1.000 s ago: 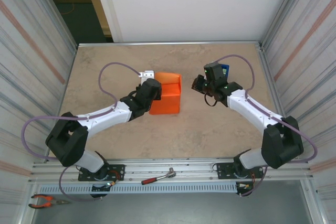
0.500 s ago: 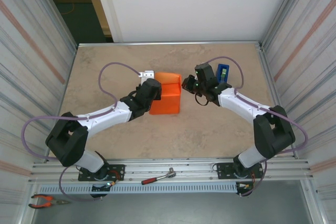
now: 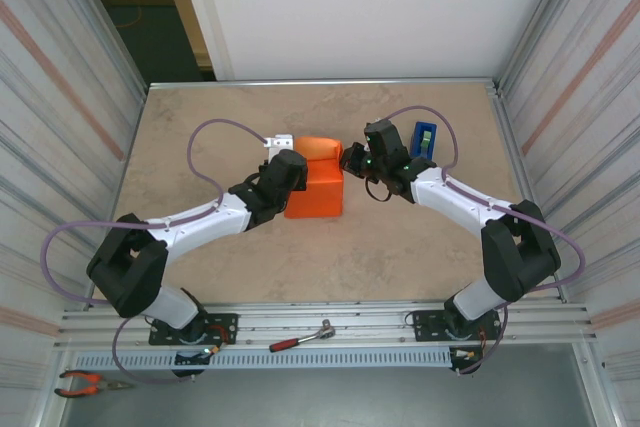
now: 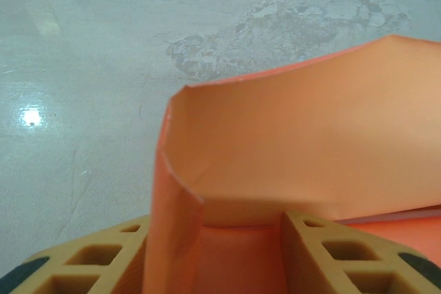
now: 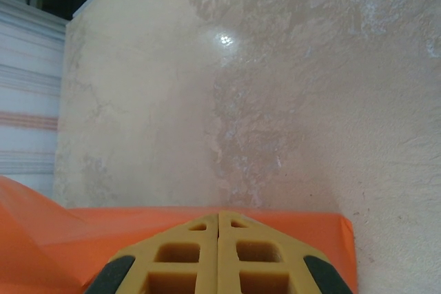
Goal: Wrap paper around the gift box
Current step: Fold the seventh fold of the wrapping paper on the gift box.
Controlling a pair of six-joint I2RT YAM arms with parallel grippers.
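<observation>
The right gripper (image 3: 350, 159), fingers together, swung from the tape dispenser (image 3: 424, 137) to the paper (image 3: 318, 187) parcel's right side, seemingly to press a flap. The left gripper (image 4: 242, 232) straddled the left fold, fingers apart, grip unclear.

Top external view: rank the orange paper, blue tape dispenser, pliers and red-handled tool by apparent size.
1. the paper
2. pliers and red-handled tool: similar length, so unranked; both probably nearer the camera
3. blue tape dispenser, shortest
</observation>
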